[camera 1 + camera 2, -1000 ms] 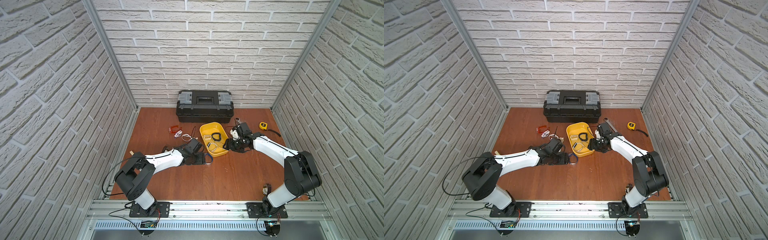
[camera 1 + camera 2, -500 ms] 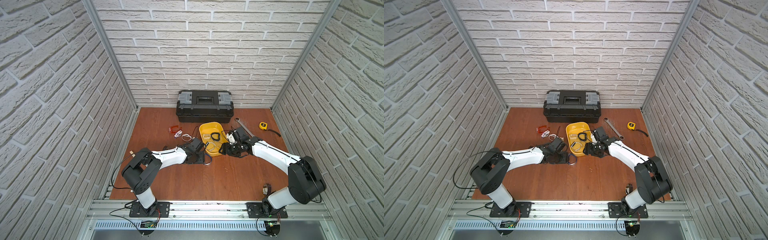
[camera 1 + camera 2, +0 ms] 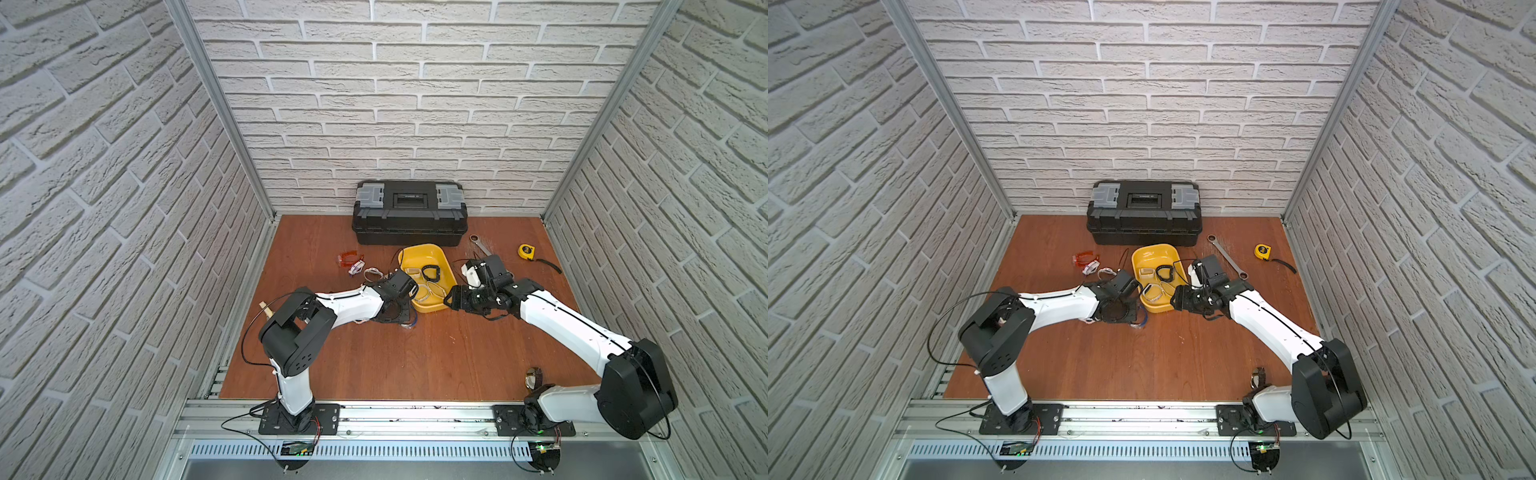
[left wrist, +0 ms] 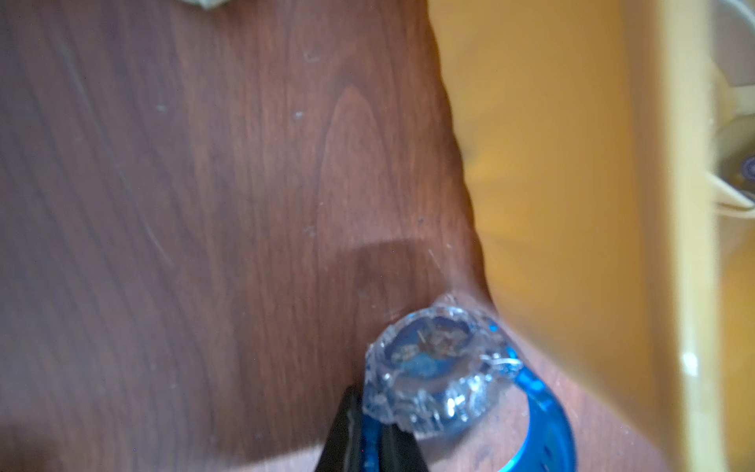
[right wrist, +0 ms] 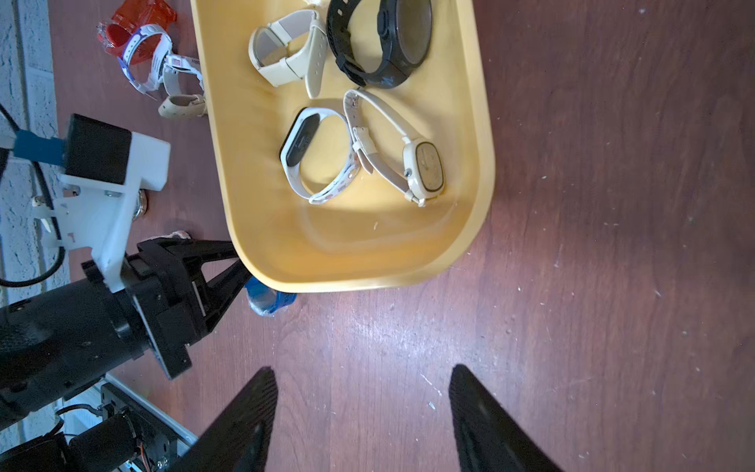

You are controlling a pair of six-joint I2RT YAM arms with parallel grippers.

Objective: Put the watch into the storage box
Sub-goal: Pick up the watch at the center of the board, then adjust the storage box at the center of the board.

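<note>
left claw is pinching the blue watch by its strap, just beside the tub. The lift and drop are looking still to do. right claw is hanging wide, empty.

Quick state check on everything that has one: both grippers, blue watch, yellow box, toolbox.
left gripper: shut on the blue watch strap
blue watch: outside the storage box, by its wall
right gripper: open, empty
storage box: lidless, four watches visible inside
toolbox: lid closed
</note>
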